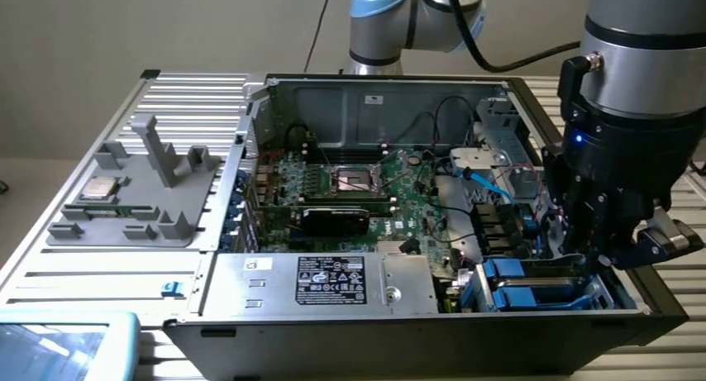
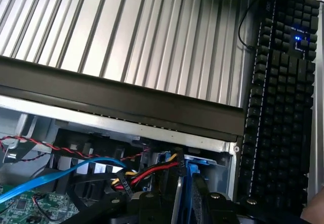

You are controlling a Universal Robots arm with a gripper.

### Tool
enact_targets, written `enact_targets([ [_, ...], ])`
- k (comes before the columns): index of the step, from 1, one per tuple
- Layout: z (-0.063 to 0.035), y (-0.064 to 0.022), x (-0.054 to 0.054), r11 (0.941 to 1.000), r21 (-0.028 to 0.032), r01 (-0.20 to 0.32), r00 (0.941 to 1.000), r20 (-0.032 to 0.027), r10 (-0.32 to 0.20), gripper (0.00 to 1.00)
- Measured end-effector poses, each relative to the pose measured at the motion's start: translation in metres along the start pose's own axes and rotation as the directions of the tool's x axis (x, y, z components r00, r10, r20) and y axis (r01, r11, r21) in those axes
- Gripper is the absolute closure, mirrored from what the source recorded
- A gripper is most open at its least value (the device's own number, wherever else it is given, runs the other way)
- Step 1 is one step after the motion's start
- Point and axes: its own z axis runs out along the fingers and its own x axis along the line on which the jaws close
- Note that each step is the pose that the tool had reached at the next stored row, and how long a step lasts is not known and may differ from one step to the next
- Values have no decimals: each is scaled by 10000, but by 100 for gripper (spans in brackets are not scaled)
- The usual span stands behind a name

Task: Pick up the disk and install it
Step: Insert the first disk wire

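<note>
My gripper (image 1: pixel 598 261) reaches down into the drive bay at the front corner of the open computer case (image 1: pixel 375 92), on the exterior view's right. Bright blue rails (image 1: pixel 518 283) show in that bay, right beside the fingers. In the wrist view the disk (image 2: pixel 194 181) appears edge-on as a blue rail with a grey metal edge. It runs between the black fingers of the gripper (image 2: pixel 190 209), which look shut on it. The disk's label is hidden.
A large grey box with a black-and-white sticker (image 1: pixel 331 282) sits at the case front, with the green motherboard (image 1: pixel 353 183) behind it. Red, black and blue cables (image 2: pixel 147 173) crowd the bay. A black keyboard (image 2: pixel 283 107) lies outside the case wall. A grey fixture (image 1: pixel 132 199) holds a small chip.
</note>
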Motion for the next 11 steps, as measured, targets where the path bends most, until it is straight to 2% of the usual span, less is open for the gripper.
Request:
enact_targets([
  [4, 9, -23, -108, 10000, 3, 16, 10000, 66, -16, 65],
  [7, 13, -31, -146, 10000, 3, 23, 10000, 70, -23, 65],
  [9, 13, -30, -146, 9999, -11, 120, 9999, 43, -120, 65],
  [11, 15, -30, -146, 9997, -45, 244, 9997, -37, -244, 65],
])
